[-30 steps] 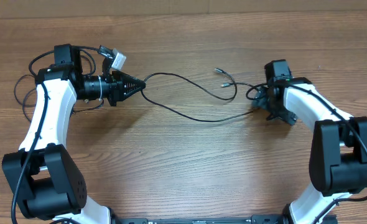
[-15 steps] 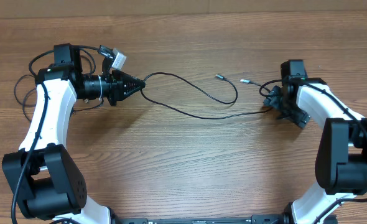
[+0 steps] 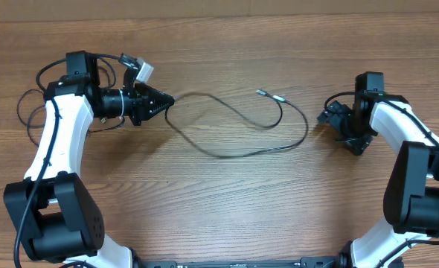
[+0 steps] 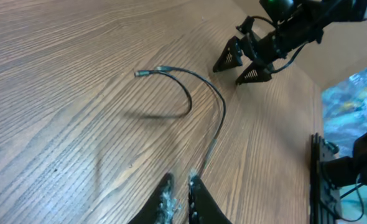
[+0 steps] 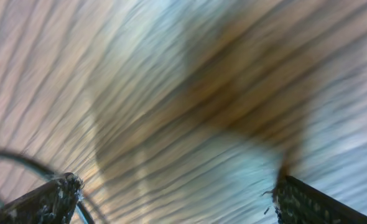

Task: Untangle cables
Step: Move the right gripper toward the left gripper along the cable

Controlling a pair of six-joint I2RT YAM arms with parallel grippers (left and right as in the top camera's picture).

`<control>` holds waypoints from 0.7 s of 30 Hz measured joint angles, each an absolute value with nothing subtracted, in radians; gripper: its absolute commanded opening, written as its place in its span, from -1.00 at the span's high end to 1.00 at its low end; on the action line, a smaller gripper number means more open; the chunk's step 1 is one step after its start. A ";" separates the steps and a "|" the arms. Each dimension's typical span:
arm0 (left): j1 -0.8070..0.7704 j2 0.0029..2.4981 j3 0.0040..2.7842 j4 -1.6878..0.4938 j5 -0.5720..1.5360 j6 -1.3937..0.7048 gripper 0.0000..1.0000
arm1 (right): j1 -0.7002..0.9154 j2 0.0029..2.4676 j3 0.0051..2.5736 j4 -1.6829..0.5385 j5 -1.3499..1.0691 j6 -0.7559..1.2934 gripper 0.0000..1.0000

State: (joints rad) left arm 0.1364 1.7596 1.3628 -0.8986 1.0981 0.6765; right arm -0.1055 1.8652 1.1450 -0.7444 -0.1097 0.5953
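Now the right gripper sits further towards the right edge of the tabletop than a second earlier, and the cable no longer reaches it. The strand that ran taut into that gripper now lies slack, bending round short of it and back towards the middle. The right jaws stand wide, as both the left wrist view and its own blurred camera show, with nothing between them. A dark line at the lower left of that blurred view may be a wire, but I cannot tell.

The left gripper is in the same place near the left edge. Its jaws are narrow, starting to open around the cable where two strands meet, and the left wrist view shows the cord running straight into the fingertips.

From there the cable spreads over the middle of the tabletop in one loose open loop. Its plug lies towards the far edge, also seen from the left wrist. A second plug tip may lie just beside it, but it is too small to tell.

For the task this looks like progress: the strands barely cross, so little tangle seems left. The loop still needs laying out straight, probably with a fresh grasp by the right arm.
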 measured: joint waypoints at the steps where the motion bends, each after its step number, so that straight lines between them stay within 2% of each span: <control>1: 0.126 1.760 1.363 -0.889 1.086 0.667 0.71 | -0.090 1.865 1.145 -0.745 -0.128 0.595 -1.00; 2: 0.115 1.760 1.363 -0.876 1.072 0.654 0.64 | -0.071 1.864 1.145 -0.746 -0.144 0.595 -1.00; 3: 0.097 1.760 1.363 -0.860 1.048 0.634 0.47 | -0.052 1.864 1.145 -0.745 -0.158 0.596 -1.00; 5: 0.067 1.761 1.363 -0.839 0.997 0.592 -0.07 | -0.004 1.864 1.145 -0.743 -0.182 0.596 -1.00; 7: 0.045 1.764 1.363 -0.823 0.960 0.567 -0.28 | 0.035 1.864 1.145 -0.734 -0.190 0.597 -1.00; 15: -0.029 1.768 1.362 -0.772 0.810 0.454 -0.47 | 0.164 1.864 1.131 -0.601 -0.312 0.599 -1.00; 21: -0.042 1.768 1.362 -0.761 0.765 0.409 -0.55 | 0.233 1.869 1.125 -0.514 -0.401 0.625 -1.00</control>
State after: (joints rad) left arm -0.0422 1.7676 1.3624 -0.7612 0.7647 0.4091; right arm 0.2333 1.8687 1.1252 -0.5144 -0.4011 0.6250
